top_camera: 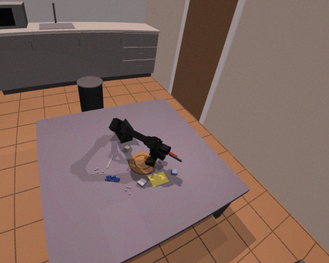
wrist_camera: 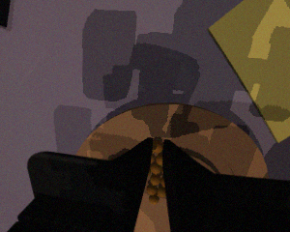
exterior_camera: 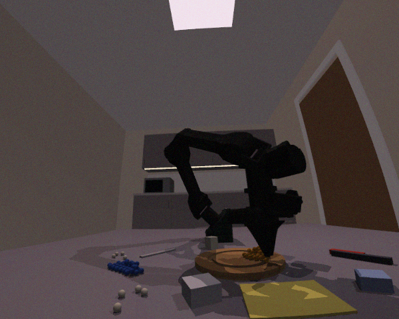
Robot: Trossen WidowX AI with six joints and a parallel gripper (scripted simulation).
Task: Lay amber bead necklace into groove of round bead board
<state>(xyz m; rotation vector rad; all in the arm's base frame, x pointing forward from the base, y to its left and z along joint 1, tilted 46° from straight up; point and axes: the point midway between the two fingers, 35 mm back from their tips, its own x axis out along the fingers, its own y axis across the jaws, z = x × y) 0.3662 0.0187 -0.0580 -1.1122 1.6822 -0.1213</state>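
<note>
The round wooden bead board (top_camera: pixel 136 167) (exterior_camera: pixel 206 266) (wrist_camera: pixel 232 137) lies on the table, with a ring groove in its top. The amber bead necklace (top_camera: pixel 146 156) (exterior_camera: pixel 253 254) (wrist_camera: pixel 155 169) is bunched in a small heap over the board's right part in the exterior view. My gripper (exterior_camera: pixel 268 254) (wrist_camera: pixel 158 144) points down, low over the board's right side, and is shut on the amber necklace. In the wrist view beads show in the narrow gap between the fingers. Whether any beads lie in the groove is hidden by the fingers and the heap.
A yellow sheet (top_camera: pixel 158 179) (exterior_camera: pixel 296 302), a white block (top_camera: pixel 141 182) (exterior_camera: pixel 201 290) and a blue block (top_camera: pixel 174 171) (exterior_camera: pixel 374 280) lie near the board. A blue bead heap (top_camera: pixel 112 178) (exterior_camera: pixel 125 267) and loose white beads lie left. A red and black pen-like object (exterior_camera: pixel 361 256) lies right.
</note>
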